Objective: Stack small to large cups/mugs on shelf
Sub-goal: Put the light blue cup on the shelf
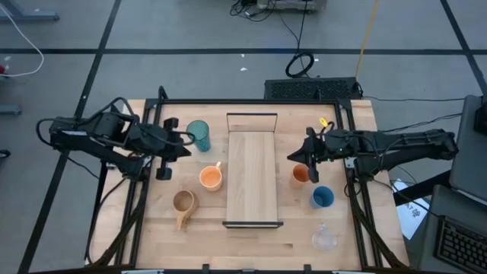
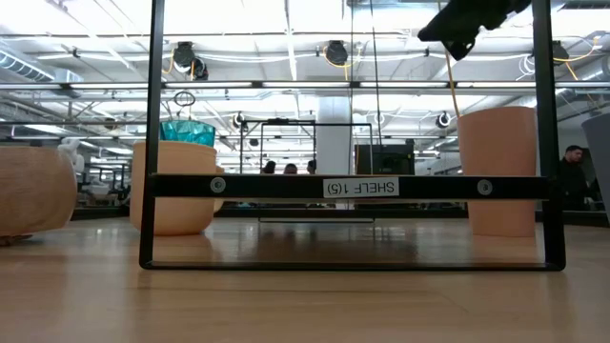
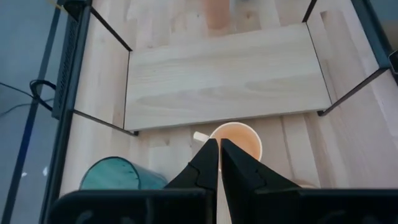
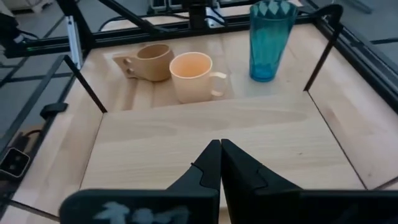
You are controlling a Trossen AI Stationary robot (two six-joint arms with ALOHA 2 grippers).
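Light-wood table (image 1: 259, 240) inside a black frame, on a grey floor with dark tape lines and loose cables. Low view looks into a big open room with ceiling lights; a few people stand far back.

Shelf (image 1: 252, 179) lies flat mid-table, running from the far edge toward the near edge, dark rails at both short ends. Nothing on it; the near rail carries a label.

Left of shelf: teal tumbler (image 1: 199, 135) toward the far-left corner, orange mug with pale handle (image 1: 211, 178) just beside the shelf's left edge, tan handled mug (image 1: 183, 203) nearer the front-left.
Right of shelf: orange cup (image 1: 300, 175) near the shelf's right edge, blue cup (image 1: 323, 198) just beyond it toward the right edge, tiny clear glass (image 1: 325, 238) near the front-right corner, hard to make out.

Low view: tan mug cut off at the frame edge, tumbler mostly hidden behind the orange mug.

Left gripper (image 1: 185, 141) hovers between tumbler and orange mug, arm reaching in from the left edge, fingers (image 3: 208, 163) pressed together, holding nothing.
Right gripper (image 1: 294, 156) hovers just above the orange cup, pointing at the shelf, fingers (image 4: 210, 158) closed, empty.
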